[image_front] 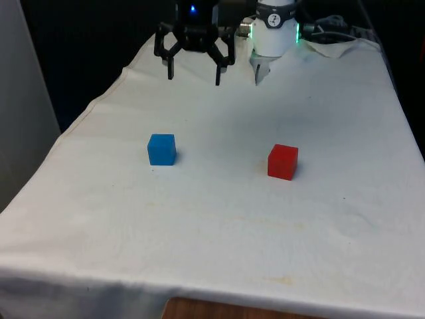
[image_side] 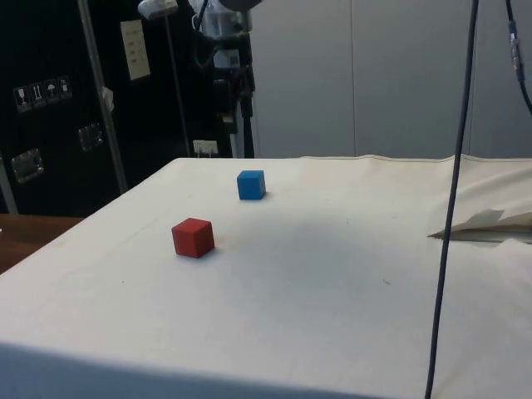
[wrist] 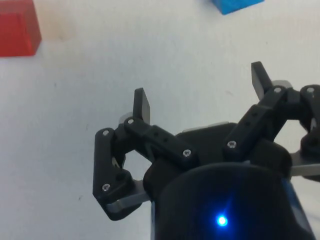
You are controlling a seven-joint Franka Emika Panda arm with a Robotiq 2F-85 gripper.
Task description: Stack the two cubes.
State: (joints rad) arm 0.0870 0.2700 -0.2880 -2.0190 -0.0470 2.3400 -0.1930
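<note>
A blue cube (image_front: 162, 149) rests on the white cloth towards the front view's left. A red cube (image_front: 283, 161) sits apart from it towards the front view's right. Both stand alone, not touching. In the side view the blue cube (image_side: 251, 184) lies farther back than the red cube (image_side: 193, 238). My gripper (image_front: 194, 75) hangs high above the table's far end, behind the blue cube, its fingers spread open with nothing between them. The wrist view shows the open fingers (wrist: 142, 104), with the red cube (wrist: 17, 29) and a corner of the blue cube (wrist: 235, 5) beyond them.
The white cloth (image_front: 219, 226) covers the table. The cloth is rumpled at the far right corner (image_front: 332, 48). A dark cable (image_side: 453, 191) hangs down across the side view, near a fold in the cloth (image_side: 486, 224).
</note>
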